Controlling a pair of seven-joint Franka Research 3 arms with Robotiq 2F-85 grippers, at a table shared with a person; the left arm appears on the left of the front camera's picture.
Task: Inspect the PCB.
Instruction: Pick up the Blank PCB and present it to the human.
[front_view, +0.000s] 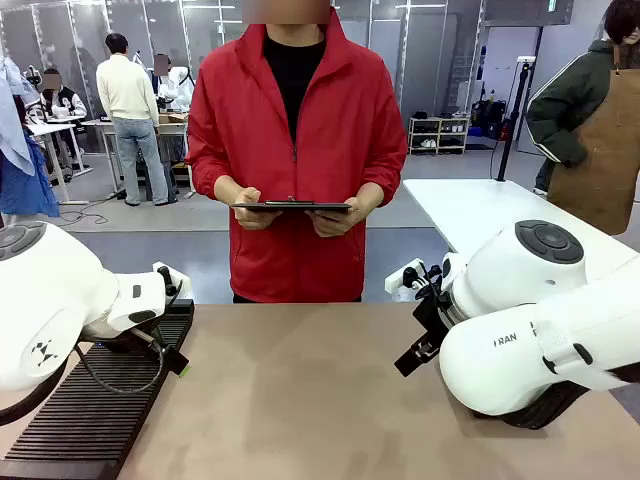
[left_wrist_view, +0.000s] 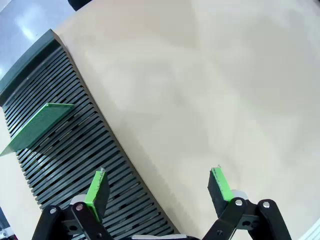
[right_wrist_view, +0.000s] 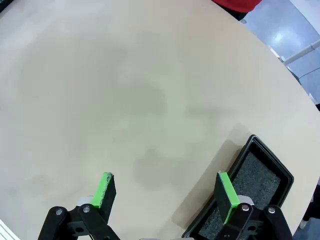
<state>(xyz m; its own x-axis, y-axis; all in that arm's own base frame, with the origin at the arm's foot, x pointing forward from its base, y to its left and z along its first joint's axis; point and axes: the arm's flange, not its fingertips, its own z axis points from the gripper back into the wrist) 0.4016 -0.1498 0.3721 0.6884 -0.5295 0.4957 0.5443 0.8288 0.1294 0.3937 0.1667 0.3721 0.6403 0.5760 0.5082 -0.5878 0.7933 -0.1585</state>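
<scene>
The bare tan desk (front_view: 300, 400) takes up the near half of the front view. At its far side a person in a red jacket (front_view: 295, 150) holds a dark tablet (front_view: 292, 207) flat at waist height. A black slotted rack (front_view: 90, 410) lies along the desk's near left edge, under the left arm. A shallow black tray (right_wrist_view: 273, 157) with a grey foam floor sits at the right, just beside the right arm.

The PCB (left_wrist_view: 37, 125) stands on edge in the rack's slots, leaning, and nothing touches it. The left hand (left_wrist_view: 159, 175) hangs released with its jaws wide, over the rack's edge and apart from the board. The right hand (right_wrist_view: 164, 177) is also released and empty above bare desk.

This looks like the opening step, with no pickup begun. The next move likely falls to the left hand: travel along the rack, line its pads across the thin board, then close and lift straight out of the slot.
</scene>
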